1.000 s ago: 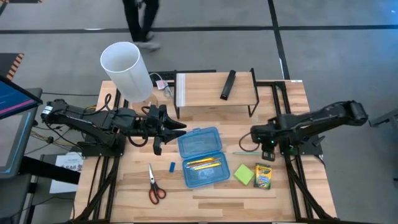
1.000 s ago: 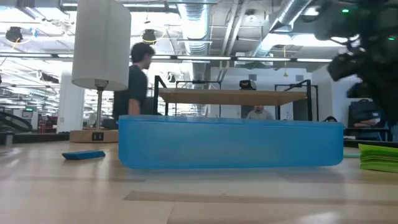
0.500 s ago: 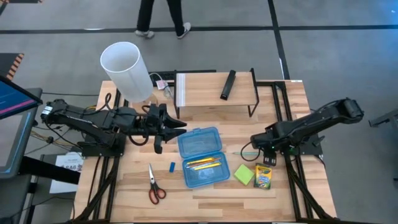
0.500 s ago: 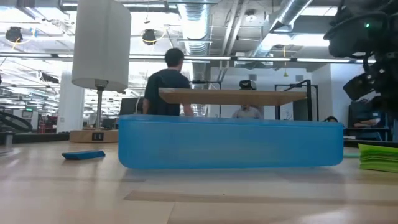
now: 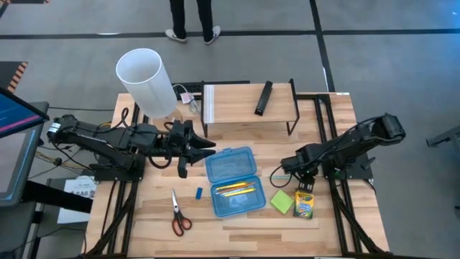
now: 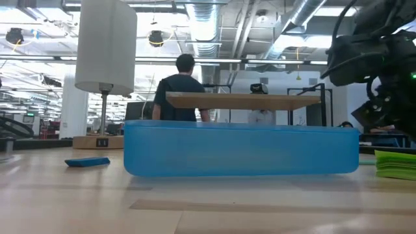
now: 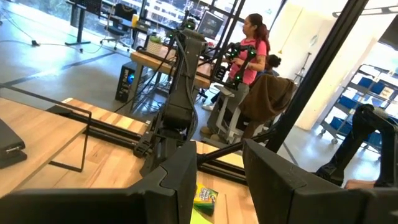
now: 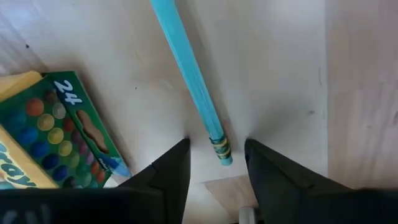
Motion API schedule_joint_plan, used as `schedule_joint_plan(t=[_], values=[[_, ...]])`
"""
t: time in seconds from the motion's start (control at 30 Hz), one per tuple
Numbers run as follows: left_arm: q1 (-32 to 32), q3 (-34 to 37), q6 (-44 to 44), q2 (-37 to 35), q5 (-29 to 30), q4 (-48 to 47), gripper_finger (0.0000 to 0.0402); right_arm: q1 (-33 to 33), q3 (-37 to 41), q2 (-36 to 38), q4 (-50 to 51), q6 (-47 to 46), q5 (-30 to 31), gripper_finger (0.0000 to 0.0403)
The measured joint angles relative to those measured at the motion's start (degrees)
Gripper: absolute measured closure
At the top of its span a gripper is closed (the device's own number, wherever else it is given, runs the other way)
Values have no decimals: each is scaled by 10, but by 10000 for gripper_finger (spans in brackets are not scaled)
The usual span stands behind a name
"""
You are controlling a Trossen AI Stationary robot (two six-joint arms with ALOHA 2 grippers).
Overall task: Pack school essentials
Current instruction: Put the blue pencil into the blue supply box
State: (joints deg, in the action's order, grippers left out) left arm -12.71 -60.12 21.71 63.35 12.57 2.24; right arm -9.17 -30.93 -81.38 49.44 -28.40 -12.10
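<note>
An open blue pencil case point(image 5: 231, 180) lies mid-table with yellow and orange pencils point(image 5: 233, 189) in its near half. The pale green pen point(image 8: 186, 68) lies flat on the table to its right. My right gripper point(image 8: 217, 155) is open, low over the pen, its fingers on either side of the pen's banded end point(image 8: 219, 148) without touching it; it also shows in the high view point(image 5: 286, 170). My left gripper point(image 5: 195, 152) is open and empty, left of the case. Red-handled scissors point(image 5: 180, 214), a blue eraser point(image 5: 199, 193), a green sticky-note pad point(image 5: 282, 202) and a crayon box point(image 5: 305, 204) lie flat on the table.
A tall white cylinder point(image 5: 147, 81) stands at the far left. A wooden shelf on a black frame point(image 5: 248, 104) at the far edge carries a slim black bar point(image 5: 264, 97). A person point(image 5: 190, 18) stands beyond the table. The crayon box point(image 8: 56, 124) lies close beside my right gripper.
My right gripper has gone toward the table's near edge and down, closing in on the pen's end. A person behind the table has walked toward the right.
</note>
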Motion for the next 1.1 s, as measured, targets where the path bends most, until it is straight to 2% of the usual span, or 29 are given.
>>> schedule_joint_plan(t=[0.1, 0.4, 0.53, 0.73, 1.1], values=[[0, 0, 1, 0, -3, 0, 285, 0, 0, -4, -1, -4, -3, 242], [0, 0, 4, 0, -12, 0, 285, 36, -4, -4, 0, -16, -24, 330], [0, 0, 4, 0, -15, 0, 285, 46, -14, -4, 2, -16, -27, 355], [0, 0, 4, 0, -15, 1, 285, 48, -24, -4, -20, -18, -29, 374], [0, 0, 4, 0, -15, 2, 285, 48, -25, -3, -35, -46, -42, 386]])
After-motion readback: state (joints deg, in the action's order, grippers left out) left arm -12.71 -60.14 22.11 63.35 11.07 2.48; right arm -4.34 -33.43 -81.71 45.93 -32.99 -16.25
